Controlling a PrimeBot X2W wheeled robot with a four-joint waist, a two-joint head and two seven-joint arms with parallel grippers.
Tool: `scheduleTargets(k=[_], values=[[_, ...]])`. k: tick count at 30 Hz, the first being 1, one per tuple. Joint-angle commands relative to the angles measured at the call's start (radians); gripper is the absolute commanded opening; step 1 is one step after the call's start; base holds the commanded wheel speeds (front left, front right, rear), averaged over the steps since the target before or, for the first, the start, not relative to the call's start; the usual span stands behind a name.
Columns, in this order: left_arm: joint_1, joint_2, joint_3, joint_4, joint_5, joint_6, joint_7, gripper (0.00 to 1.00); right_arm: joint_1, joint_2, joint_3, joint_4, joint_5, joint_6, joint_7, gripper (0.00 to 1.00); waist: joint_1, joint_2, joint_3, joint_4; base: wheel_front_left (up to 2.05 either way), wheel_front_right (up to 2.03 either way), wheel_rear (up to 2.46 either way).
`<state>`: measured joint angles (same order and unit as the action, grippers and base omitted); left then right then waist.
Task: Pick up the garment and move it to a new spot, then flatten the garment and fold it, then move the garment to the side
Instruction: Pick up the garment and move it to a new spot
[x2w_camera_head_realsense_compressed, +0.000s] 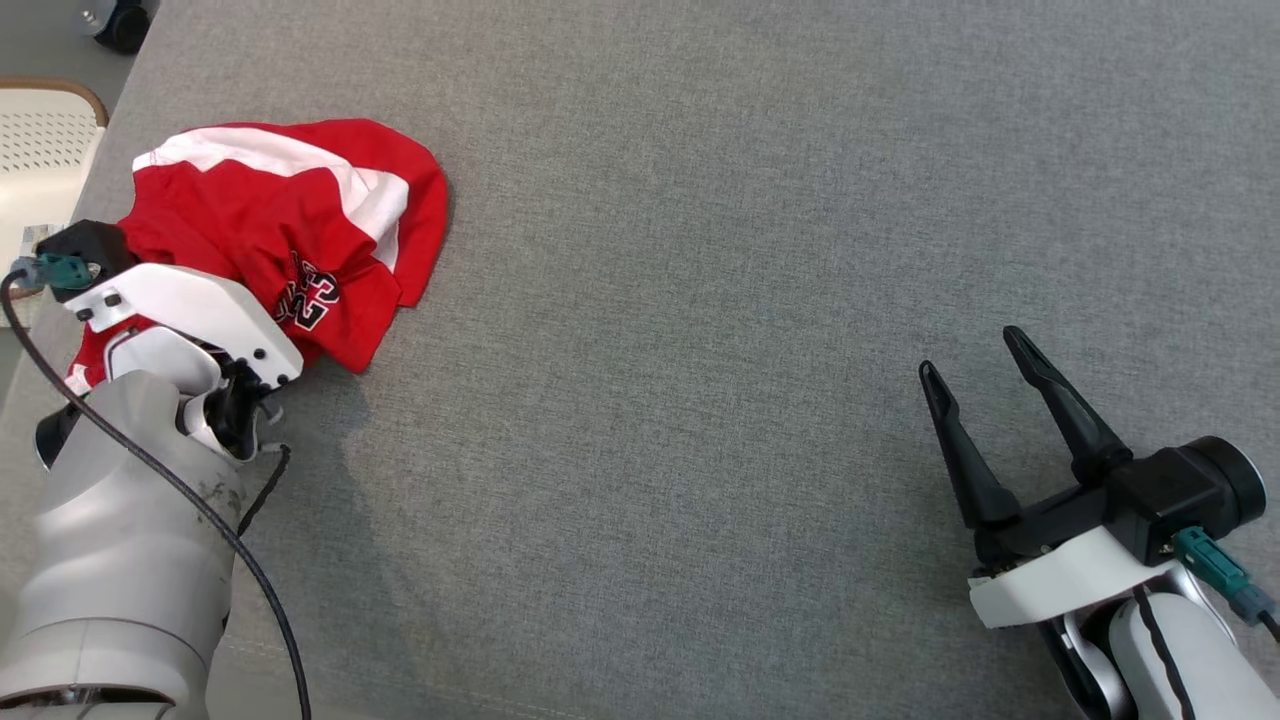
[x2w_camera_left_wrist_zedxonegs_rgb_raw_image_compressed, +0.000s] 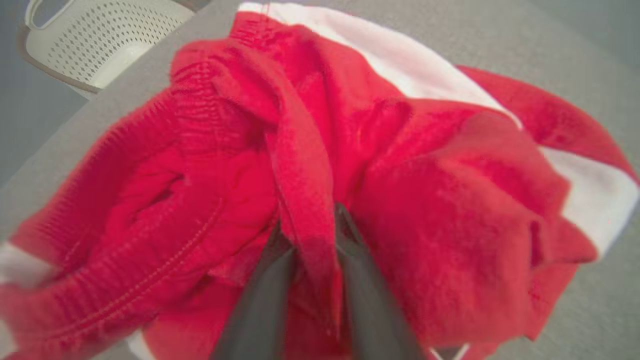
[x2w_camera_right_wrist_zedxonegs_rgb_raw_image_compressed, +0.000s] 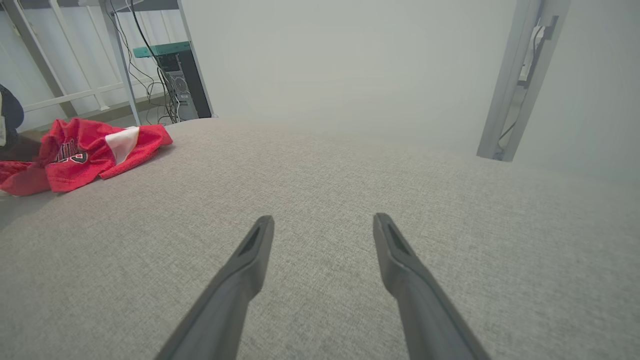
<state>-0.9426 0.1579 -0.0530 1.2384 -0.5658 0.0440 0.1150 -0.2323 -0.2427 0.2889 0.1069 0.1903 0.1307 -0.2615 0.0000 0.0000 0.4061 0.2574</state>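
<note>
we can make out the tips of the left gripper (x2w_camera_left_wrist_zedxonegs_rgb_raw_image_compressed: 310, 225) in one view only: in the left wrist view its two dark fingers (x2w_camera_left_wrist_zedxonegs_rgb_raw_image_compressed: 265, 300) show right up to their ends, but in the head view the pale wrist housing covers them. what also shows is a raised ridge of red fabric standing between the fingers, touching both, so the jaws are pinched on a fold of the garment (x2w_camera_head_realsense_compressed: 300, 215). that view is soft and blurred near the bottom.

a white perforated piece (x2w_camera_head_realsense_compressed: 40, 150) sits past the table's left edge, cut off by the frame; basket or seat, we cannot tell, nor whether anything lies in it.

the garment lies crumpled near the left edge of the grey table (x2w_camera_head_realsense_compressed: 750, 300). the heap runs on a diagonal, from the near left under the left wrist toward the far right. a white band (x2w_camera_head_realsense_compressed: 250, 155) crosses its far side, and black lettering (x2w_camera_head_realsense_compressed: 310, 295) sits sideways on the near side.

the right gripper (x2w_camera_head_realsense_compressed: 968, 350) hangs over bare table well apart from the garment, fingers spread wide with nothing between them.
</note>
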Motion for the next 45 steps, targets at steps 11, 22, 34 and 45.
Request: scheduleTargets(k=[11,22,34,45], values=[[-0.003,0.044,0.001,-0.086,0.022,-0.038,-0.347,0.0,0.016,0.031,0.001,0.014,0.011,0.0,-0.004,1.0,0.0,0.0,-0.086,-0.033,0.0,0.0,0.0],[0.046,0.064,0.019,-0.357,0.067,-0.073,-0.379,0.0,0.055,0.094,-0.008,0.023,0.018,0.0,-0.004,1.0,0.0,0.0,-0.203,-0.118,0.0,0.0,0.0],[0.172,0.04,-0.02,-0.639,0.07,-0.085,-0.346,0.0,0.086,0.125,-0.019,0.016,0.018,0.0,-0.004,1.0,0.0,0.0,-0.289,-0.284,0.0,0.0,0.0],[0.317,-0.03,-0.142,-0.832,0.121,-0.088,-0.338,0.0,0.06,0.143,-0.021,0.014,0.018,0.0,-0.004,1.0,0.0,0.0,-0.3,-0.436,0.0,0.0,0.0]])
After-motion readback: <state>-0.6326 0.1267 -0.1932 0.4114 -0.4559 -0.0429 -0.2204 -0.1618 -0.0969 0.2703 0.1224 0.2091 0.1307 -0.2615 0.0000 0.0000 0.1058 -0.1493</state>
